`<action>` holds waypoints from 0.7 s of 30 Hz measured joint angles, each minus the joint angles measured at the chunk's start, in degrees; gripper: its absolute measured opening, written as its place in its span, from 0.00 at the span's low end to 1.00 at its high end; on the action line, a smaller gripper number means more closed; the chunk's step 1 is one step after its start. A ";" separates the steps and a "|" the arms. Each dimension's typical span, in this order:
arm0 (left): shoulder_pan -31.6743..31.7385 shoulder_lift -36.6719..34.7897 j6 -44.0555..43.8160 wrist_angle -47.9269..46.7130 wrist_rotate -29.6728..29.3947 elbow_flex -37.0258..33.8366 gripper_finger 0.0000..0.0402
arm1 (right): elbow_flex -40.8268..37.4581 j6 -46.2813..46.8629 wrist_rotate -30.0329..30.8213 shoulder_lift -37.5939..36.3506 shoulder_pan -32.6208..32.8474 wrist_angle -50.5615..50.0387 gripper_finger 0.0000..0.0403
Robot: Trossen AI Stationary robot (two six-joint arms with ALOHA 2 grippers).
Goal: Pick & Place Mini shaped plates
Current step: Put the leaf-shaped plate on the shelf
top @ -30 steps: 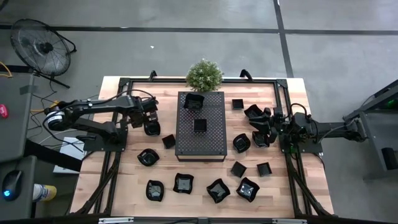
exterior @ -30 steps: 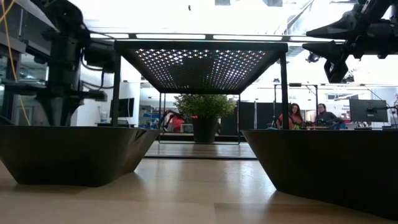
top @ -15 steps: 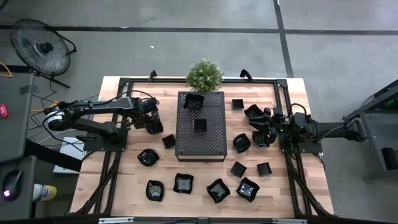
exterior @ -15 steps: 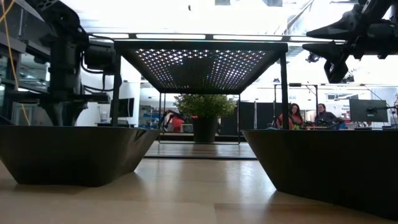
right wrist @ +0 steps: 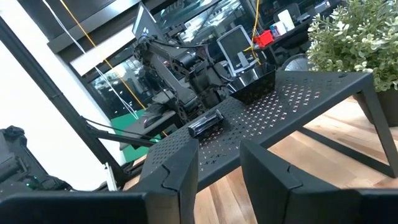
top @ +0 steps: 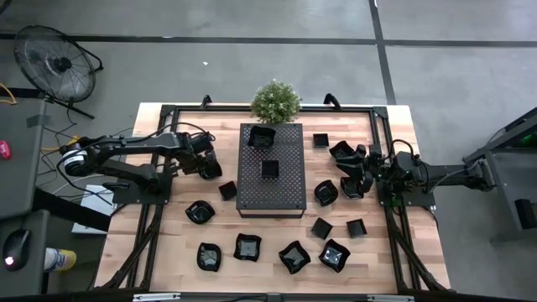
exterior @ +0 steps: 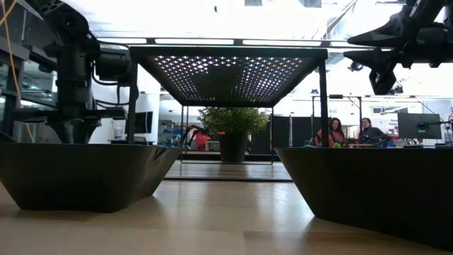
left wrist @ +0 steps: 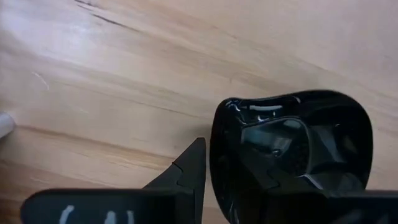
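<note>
Several small glossy black dishes of varied shapes lie on the wooden table around a raised black perforated tray (top: 285, 197). Two more dishes (top: 262, 136) (top: 269, 169) sit on the tray. My left gripper (top: 206, 168) is just left of the tray, part open at a rounded dish (left wrist: 292, 146). My right gripper (top: 359, 170) waits open at the table's right side, above a group of dishes (top: 351, 186). In the right wrist view its gripper (right wrist: 217, 168) holds nothing. My left gripper is astride the rounded dish's rim wall (left wrist: 217, 155) without gripping it, one finger (left wrist: 189, 171) outside the dish and the other down inside its hollow. The fingers come from above, pointing down. Whether the dish is clear of the table, I cannot tell.
A potted plant (top: 275, 101) stands at the tray's far end. A black metal frame (top: 168, 113) runs round the table. In the low view two dishes (exterior: 85, 177) (exterior: 375, 188) fill the foreground under the raised tray (exterior: 233, 71). People sit in the room behind.
My left gripper has moved a little toward the far edge and toward the tray, taking the rounded dish along with it.
</note>
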 joint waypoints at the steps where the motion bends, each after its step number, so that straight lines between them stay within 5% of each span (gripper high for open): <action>1: 0.00 0.00 0.02 0.00 0.01 0.00 0.15 | 0.00 0.00 -0.02 0.02 0.01 0.00 0.28; 21: 0.00 -0.07 1.73 1.69 -0.17 0.13 0.01 | 0.00 0.00 0.15 0.02 0.00 -0.02 0.28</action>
